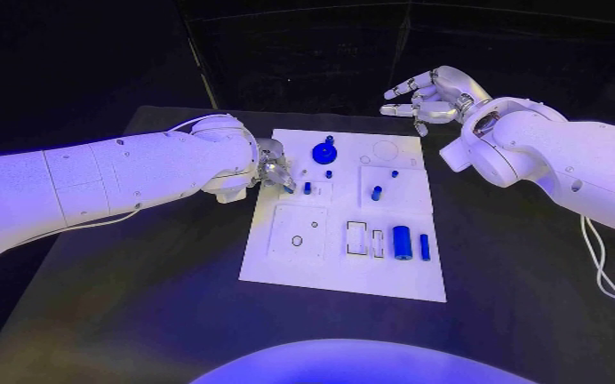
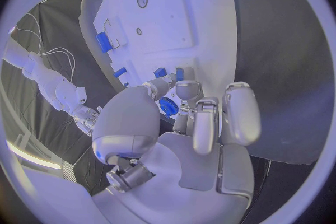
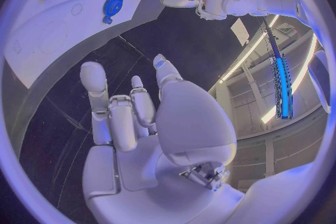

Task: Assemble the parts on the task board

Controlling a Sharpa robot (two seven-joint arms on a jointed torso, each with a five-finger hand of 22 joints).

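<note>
The white task board (image 1: 298,260) lies mid-table. On it are a blue gear (image 1: 325,151), small blue pegs (image 1: 376,193) and a blue cylinder (image 1: 403,242) by a slimmer blue piece (image 1: 424,246). My left hand (image 1: 273,169) hangs over the board's far left part, fingers curled, fingertips (image 2: 187,88) on a small blue peg (image 1: 307,188). They pinch the peg (image 2: 180,73). The gear (image 2: 168,106) shows between thumb and fingers. My right hand (image 1: 429,100) hovers beyond the board's far right corner, fingers apart, holding nothing (image 3: 133,117).
The board has empty places: a round outline (image 1: 386,148) at the far right, a small hole (image 1: 298,241) at the near left and rectangular outlines (image 1: 356,236) beside the cylinder. Black table (image 1: 141,277) surrounds the board.
</note>
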